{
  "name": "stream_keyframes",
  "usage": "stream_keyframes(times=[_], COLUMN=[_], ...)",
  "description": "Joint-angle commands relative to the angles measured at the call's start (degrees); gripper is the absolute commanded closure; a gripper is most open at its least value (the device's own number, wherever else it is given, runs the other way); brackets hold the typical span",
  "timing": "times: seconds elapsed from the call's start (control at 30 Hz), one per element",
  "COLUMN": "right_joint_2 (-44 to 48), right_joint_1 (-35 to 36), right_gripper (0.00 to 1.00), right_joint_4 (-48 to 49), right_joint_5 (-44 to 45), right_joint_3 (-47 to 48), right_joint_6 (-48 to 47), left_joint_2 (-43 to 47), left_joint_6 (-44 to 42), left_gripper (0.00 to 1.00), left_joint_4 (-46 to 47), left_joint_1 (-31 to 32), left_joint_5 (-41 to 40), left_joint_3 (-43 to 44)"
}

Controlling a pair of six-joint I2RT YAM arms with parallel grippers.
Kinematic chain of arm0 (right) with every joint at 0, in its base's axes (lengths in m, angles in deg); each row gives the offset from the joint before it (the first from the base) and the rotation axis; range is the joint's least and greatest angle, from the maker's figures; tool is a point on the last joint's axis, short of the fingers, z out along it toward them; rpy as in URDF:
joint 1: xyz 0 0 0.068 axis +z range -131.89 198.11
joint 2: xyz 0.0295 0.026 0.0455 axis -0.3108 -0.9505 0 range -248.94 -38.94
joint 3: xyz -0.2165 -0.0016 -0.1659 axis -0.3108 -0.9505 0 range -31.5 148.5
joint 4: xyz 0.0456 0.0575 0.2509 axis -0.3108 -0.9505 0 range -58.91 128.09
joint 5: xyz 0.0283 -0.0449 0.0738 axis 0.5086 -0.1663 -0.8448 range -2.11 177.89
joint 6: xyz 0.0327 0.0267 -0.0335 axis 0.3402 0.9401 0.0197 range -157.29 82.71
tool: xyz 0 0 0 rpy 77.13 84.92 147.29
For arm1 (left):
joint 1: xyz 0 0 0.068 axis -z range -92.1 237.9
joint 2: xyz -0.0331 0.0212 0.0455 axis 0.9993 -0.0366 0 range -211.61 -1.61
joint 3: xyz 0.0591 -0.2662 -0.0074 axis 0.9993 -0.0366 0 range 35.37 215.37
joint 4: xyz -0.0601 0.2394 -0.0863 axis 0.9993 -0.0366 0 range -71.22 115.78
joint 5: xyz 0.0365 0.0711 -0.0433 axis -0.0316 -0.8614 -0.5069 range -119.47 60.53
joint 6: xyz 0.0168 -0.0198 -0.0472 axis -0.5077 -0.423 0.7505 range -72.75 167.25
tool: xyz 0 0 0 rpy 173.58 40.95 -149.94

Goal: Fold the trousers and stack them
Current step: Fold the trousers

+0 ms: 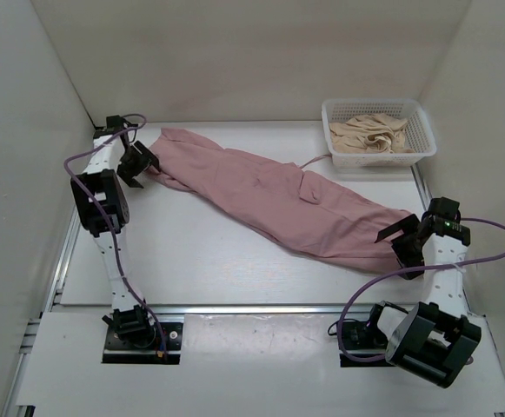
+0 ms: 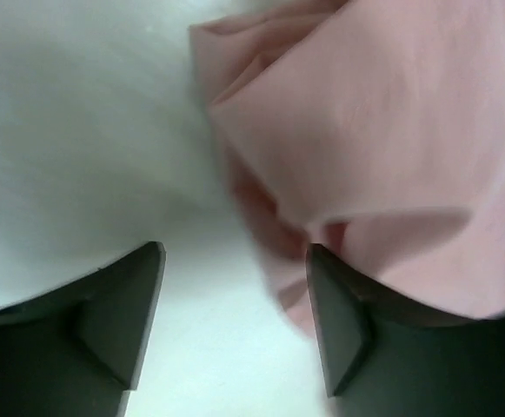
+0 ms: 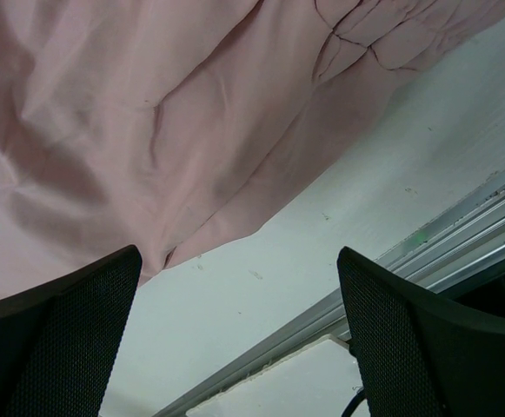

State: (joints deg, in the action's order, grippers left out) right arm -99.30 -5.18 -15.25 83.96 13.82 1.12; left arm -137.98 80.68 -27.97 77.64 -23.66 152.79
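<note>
The dusty-pink trousers (image 1: 278,195) lie flat and stretched diagonally across the table, from the far left to the near right, with a patch pocket (image 1: 308,187) near the middle. My left gripper (image 1: 143,165) is open at their far-left end. In the left wrist view (image 2: 235,287) its right finger (image 2: 339,321) touches bunched pink cloth (image 2: 391,113) and white table shows between the jaws. My right gripper (image 1: 400,239) is open at the near-right end. In the right wrist view (image 3: 235,295) it hovers just off the cloth edge (image 3: 148,113), with the gathered waistband (image 3: 382,35) beyond.
A white plastic basket (image 1: 421,148) holding crumpled beige cloth (image 1: 369,135) stands at the far right. A thin pale cord (image 1: 315,160) runs from the trousers toward it. A metal rail (image 3: 443,243) edges the table close to my right gripper. White walls enclose the table.
</note>
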Motion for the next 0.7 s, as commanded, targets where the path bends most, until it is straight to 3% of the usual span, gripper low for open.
stream_keyframes(times=[0.0,0.03,0.07,0.3,0.57,0.67], right_joint_2=[1.4,0.9,0.9,0.2,-0.3,-0.3], right_joint_1=[-0.2,-0.2,-0.2,-0.2,-0.2,-0.2], right_gripper=[0.02,0.02,0.02,0.02,0.02,0.02], right_joint_4=[-1.0,-1.0,-0.5,0.6,1.7,1.7], right_joint_5=[1.5,0.9,0.9,-0.7,-0.7,-0.7], right_joint_3=[2.3,2.3,1.8,1.3,0.2,0.2], right_joint_6=[-1.4,-1.4,-1.4,-1.4,-1.9,-1.9], left_joint_2=[9.6,10.2,10.2,9.6,-0.8,-0.7], left_joint_6=[-0.3,-0.3,-0.3,3.5,4.8,4.8], left_gripper=[0.11,0.02,0.0,0.0,0.0,0.1], left_joint_4=[0.2,0.2,0.2,4.0,4.0,3.5], left_joint_1=[-1.5,-1.5,-1.5,-1.5,-1.5,-1.5], left_joint_5=[1.5,2.0,2.0,3.8,4.0,1.5], left_joint_3=[-0.8,-0.8,-0.8,0.5,8.5,5.2])
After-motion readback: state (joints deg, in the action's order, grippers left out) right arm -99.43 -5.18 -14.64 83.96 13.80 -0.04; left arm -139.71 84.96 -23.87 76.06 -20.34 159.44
